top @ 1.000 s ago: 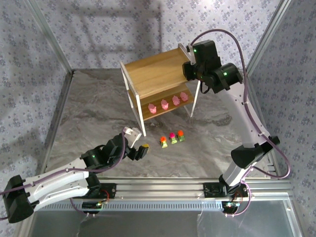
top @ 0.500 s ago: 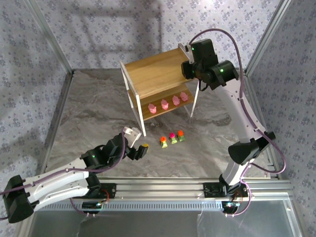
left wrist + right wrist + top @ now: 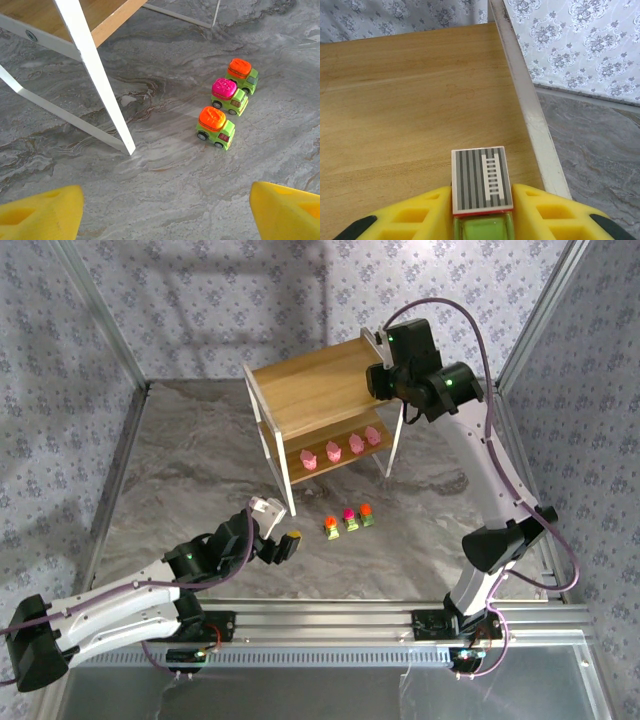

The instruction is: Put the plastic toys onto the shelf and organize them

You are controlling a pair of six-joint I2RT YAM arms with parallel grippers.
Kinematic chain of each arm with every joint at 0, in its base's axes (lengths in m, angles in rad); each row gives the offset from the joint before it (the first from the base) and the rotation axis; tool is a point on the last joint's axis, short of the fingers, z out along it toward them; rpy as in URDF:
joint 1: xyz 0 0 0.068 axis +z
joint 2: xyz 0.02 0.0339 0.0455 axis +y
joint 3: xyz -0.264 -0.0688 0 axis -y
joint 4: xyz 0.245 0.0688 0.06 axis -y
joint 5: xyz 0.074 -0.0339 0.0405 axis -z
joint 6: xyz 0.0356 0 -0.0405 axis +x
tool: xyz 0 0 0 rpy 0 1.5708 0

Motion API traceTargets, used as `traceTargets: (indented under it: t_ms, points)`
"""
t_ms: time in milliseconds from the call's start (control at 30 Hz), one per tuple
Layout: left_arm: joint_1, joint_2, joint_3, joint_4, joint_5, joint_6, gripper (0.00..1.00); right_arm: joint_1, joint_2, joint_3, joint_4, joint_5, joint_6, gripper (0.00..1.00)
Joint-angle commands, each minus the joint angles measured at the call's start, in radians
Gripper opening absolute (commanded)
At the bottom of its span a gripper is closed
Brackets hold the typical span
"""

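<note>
A toy truck (image 3: 481,180) with a grey striped top and green cab rests on the top board of the wooden shelf (image 3: 395,110), close to its right edge. My right gripper (image 3: 482,212) is shut on it, a yellow finger (image 3: 420,215) against each side. From above, the right gripper (image 3: 385,380) hangs over the right end of the shelf (image 3: 315,390). Several pink figures (image 3: 333,451) stand in a row on the lower board. Three trucks (image 3: 349,519) wait on the table, also ahead of the left wrist: orange-topped (image 3: 216,127), magenta-topped (image 3: 229,96), orange-topped (image 3: 242,75). My left gripper (image 3: 167,210) is open, holding nothing.
A white shelf leg (image 3: 100,80) stands just ahead and left of the left gripper (image 3: 283,545). The shelf's white side rail (image 3: 530,105) runs beside the held truck, with grey marbled table (image 3: 600,150) beyond it. Patterned walls enclose the table.
The right arm's wrist and elbow shifted slightly left over the shelf's right end, then held. The left arm and the three trucks on the table have not moved.
</note>
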Motion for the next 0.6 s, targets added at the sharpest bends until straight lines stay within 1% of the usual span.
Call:
traceTargets:
  t_ms: [0, 267, 467, 567]
  points:
    - [-0.008, -0.005, 0.003, 0.0, -0.002, -0.003, 0.86, -0.008, 0.011, 0.024, -0.027, -0.003, -0.006, 0.37]
    - [-0.008, 0.002, 0.004, 0.001, -0.001, -0.002, 0.86, -0.008, 0.016, 0.041, -0.028, -0.007, -0.008, 0.39]
    - [-0.007, 0.011, 0.005, 0.003, 0.001, -0.002, 0.86, -0.008, 0.011, 0.059, -0.035, -0.001, -0.009, 0.45]
    - [-0.007, 0.017, 0.007, 0.004, 0.005, 0.0, 0.86, -0.008, 0.002, 0.059, -0.035, 0.009, -0.008, 0.5]
